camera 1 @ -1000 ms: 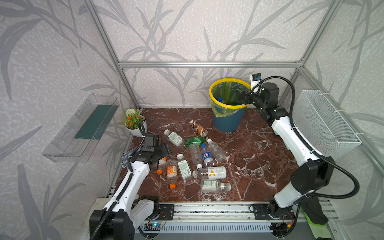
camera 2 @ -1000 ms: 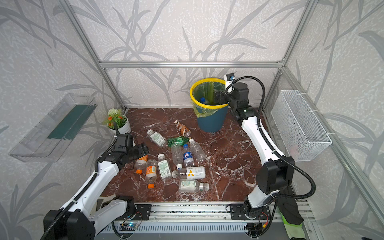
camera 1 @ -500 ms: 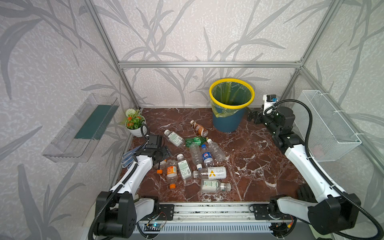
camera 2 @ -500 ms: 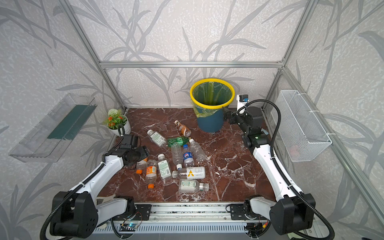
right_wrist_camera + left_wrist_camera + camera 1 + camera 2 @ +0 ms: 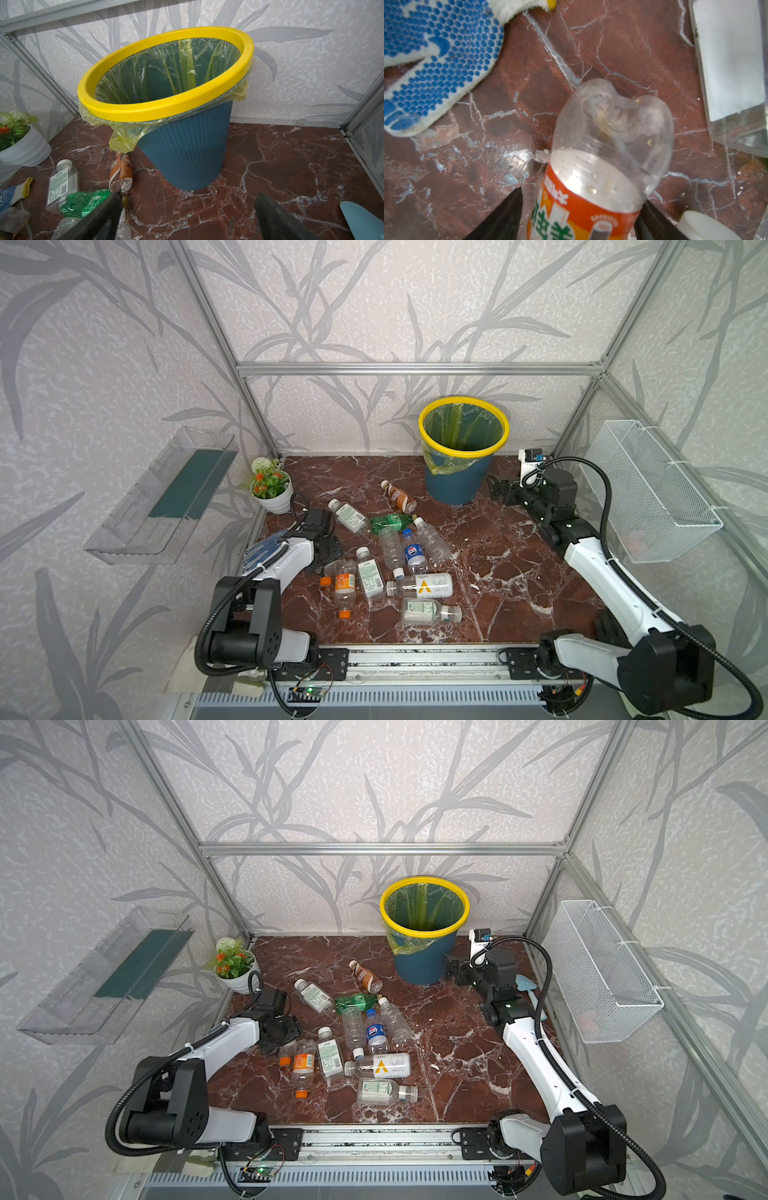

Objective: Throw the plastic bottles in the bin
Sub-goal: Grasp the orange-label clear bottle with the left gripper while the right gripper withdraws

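Note:
Several plastic bottles (image 5: pixel 405 556) lie in a heap on the red marble floor: clear ones, a brown one (image 5: pixel 399 497) and a green one (image 5: pixel 390 522). My left gripper (image 5: pixel 328 553) is low at the heap's left end. In the left wrist view its jaws (image 5: pixel 582 196) straddle a clear orange-labelled bottle (image 5: pixel 602 166); one finger touches it, the other stands slightly off. The bin (image 5: pixel 457 485), dark blue with a yellow rim, stands at the back. My right gripper (image 5: pixel 496 491) hangs open and empty just right of the bin (image 5: pixel 187 155), well above the floor.
A white flower pot (image 5: pixel 274 497) stands at the back left. A blue-dotted glove (image 5: pixel 436 52) lies beside the left arm. A light-blue trowel (image 5: pixel 525 986) lies by the right arm. A wire basket (image 5: pixel 652 493) hangs on the right wall, a clear shelf (image 5: pixel 166 497) on the left.
My right gripper has left the bin's rim and dropped a little at its right. The left gripper has sunk onto the orange-labelled bottle and its jaws have narrowed.

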